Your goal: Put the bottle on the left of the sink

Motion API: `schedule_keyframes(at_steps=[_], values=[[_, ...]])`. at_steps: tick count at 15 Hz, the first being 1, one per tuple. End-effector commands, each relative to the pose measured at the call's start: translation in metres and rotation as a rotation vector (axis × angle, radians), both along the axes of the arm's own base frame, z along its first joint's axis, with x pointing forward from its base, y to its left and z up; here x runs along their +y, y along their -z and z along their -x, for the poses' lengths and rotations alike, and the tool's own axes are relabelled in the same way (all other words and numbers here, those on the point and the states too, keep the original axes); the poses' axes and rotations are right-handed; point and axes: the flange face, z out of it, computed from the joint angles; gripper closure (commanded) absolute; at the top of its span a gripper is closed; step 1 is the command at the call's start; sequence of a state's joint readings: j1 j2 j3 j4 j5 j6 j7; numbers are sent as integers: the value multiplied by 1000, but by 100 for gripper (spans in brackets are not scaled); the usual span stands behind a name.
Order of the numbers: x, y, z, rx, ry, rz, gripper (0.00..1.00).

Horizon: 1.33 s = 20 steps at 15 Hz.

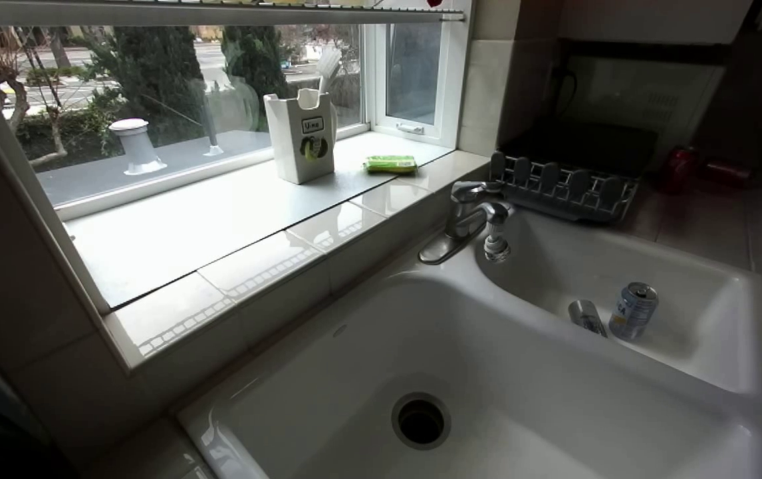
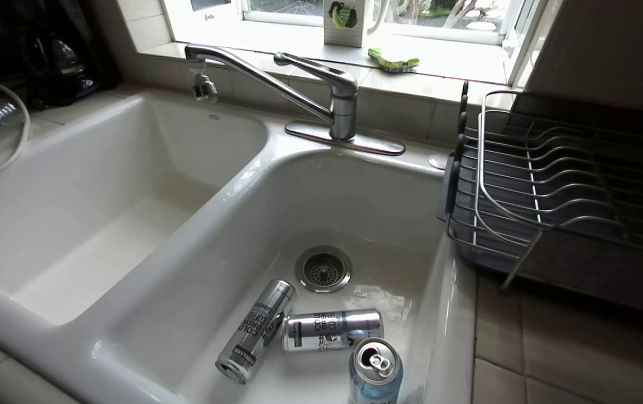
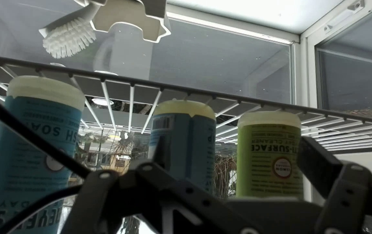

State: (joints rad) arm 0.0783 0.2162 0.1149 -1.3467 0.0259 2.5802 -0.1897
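The whitish pump bottle is hidden or out of view in every frame. The wrist view stands upside down. It shows a green multi-surface cleaner bottle (image 3: pixel 268 156), a blue bottle (image 3: pixel 186 146) and a teal dish soap bottle (image 3: pixel 40 143) standing on a wire shelf. My gripper (image 3: pixel 234 156) is open. In the picture the green bottle lies between its fingers, nearer the right finger; the left finger overlaps the blue bottle. I cannot tell how far in depth they are apart. The white double sink shows in both exterior views (image 1: pixel 527 309) (image 2: pixel 187 238); the arm shows in neither.
The wire shelf (image 1: pixel 221 14) spans the window above the ledge. The ledge bears a white box (image 1: pixel 301 143) and a green packet (image 1: pixel 391 164). A chrome faucet (image 2: pixel 344 106), several cans (image 2: pixel 333 330) in a basin, and a dish rack (image 2: pixel 523 185) are around the sink.
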Motion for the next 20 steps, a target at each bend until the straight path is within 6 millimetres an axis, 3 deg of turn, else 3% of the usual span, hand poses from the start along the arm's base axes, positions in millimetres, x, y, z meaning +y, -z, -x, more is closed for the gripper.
schedule_keyframes(at_steps=[1,20], values=[[-4,3,-22,-49,11,-54,0],[-14,33,-81,-207,27,-129,0]])
